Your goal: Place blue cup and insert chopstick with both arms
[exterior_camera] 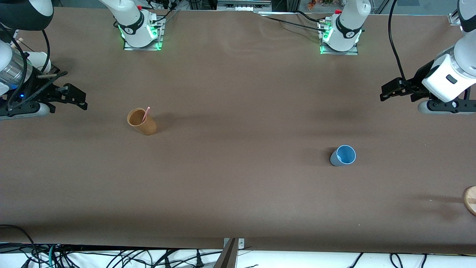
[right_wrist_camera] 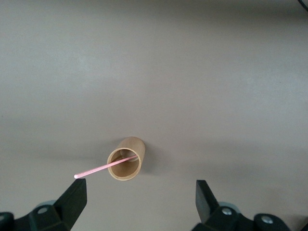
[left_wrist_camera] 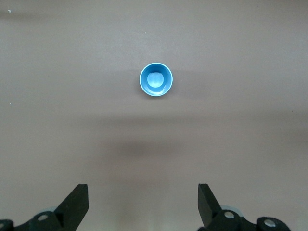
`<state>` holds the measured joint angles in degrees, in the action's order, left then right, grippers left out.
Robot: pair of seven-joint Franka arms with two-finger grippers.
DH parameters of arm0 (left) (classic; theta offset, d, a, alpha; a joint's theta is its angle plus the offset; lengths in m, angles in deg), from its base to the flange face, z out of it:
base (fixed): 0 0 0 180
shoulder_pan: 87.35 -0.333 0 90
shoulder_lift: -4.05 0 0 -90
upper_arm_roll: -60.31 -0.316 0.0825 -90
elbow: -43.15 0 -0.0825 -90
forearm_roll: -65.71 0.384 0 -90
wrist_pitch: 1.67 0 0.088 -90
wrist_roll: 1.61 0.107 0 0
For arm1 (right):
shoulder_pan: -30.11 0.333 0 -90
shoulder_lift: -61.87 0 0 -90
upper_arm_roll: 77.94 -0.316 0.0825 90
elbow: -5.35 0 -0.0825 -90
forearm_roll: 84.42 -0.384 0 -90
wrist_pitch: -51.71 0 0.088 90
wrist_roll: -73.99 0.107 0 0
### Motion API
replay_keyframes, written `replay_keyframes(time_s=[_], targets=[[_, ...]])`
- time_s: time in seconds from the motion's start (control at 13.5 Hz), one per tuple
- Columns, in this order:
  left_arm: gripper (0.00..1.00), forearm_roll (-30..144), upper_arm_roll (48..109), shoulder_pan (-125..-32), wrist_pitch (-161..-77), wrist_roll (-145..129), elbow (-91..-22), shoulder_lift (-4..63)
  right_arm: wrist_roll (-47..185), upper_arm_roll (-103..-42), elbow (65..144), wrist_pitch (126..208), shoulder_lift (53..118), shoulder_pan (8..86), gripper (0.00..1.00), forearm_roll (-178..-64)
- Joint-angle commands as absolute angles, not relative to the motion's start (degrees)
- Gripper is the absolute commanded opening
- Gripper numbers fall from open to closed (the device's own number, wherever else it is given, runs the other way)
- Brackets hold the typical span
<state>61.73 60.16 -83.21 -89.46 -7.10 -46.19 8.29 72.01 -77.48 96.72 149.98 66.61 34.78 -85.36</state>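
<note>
We see part of one round wooden thing (exterior_camera: pixel 470 200) at the lower right edge of the front view, closest to the camera. It is cut off by the edge, so we cannot tell what it is.

We count one blue cup (exterior_camera: pixel 343 155) (left_wrist_camera: pixel 156 80). It stands upright on the brown table (exterior_camera: pixel 238 178), in the lower right part of the front view, with nothing in it.

We count one orange-brown cup (exterior_camera: pixel 141 121) (right_wrist_camera: pixel 126 159), left of the middle. One pink chopstick (exterior_camera: pixel 146 114) (right_wrist_camera: pixel 106 167) leans inside it, with its top poking out over the rim.

We count two arms. The left gripper (exterior_camera: pixel 388 91) (left_wrist_camera: pixel 143 204) hangs at the right edge, above the table, fingers spread apart and holding nothing. The right gripper (exterior_camera: pixel 76 98) (right_wrist_camera: pixel 141 202) hangs at the left edge, fingers spread apart too, holding nothing.
</note>
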Motion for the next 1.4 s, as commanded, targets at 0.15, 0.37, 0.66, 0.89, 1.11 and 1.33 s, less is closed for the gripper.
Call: replay_keyframes(time_s=[0.15, 0.37, 0.66, 0.89, 1.11, 1.33], targets=[[1.0, 62.0, 60.4, -83.5, -88.9, -7.0, -44.2, 9.3, 72.5, -77.6, 95.8, 149.4, 66.3, 34.9, 1.0, -85.4], [1.0, 61.9, 60.4, -83.5, -88.9, -7.0, -44.2, 9.3, 72.4, -77.7, 95.8, 149.3, 66.3, 34.9, 1.0, -85.3], [1.0, 61.9, 60.4, -83.5, -88.9, -7.0, -44.2, 9.4, 72.5, -77.7, 96.1, 149.1, 66.3, 34.9, 1.0, -85.3], [1.0, 61.9, 60.4, -83.5, -88.9, -7.0, -44.2, 9.6, 72.4, -77.7, 96.1, 147.9, 66.3, 34.9, 1.0, -85.3], [1.0, 61.9, 60.4, -83.5, -88.9, -7.0, -44.2, 9.6, 70.9, -77.7, 96.1, 147.9, 66.4, 34.9, 1.0, -85.3], [1.0, 61.9, 60.4, -83.5, -88.9, -7.0, -44.2, 9.6, 70.9, -77.7, 96.1, 148.1, 66.7, 34.9, 1.0, -85.1]])
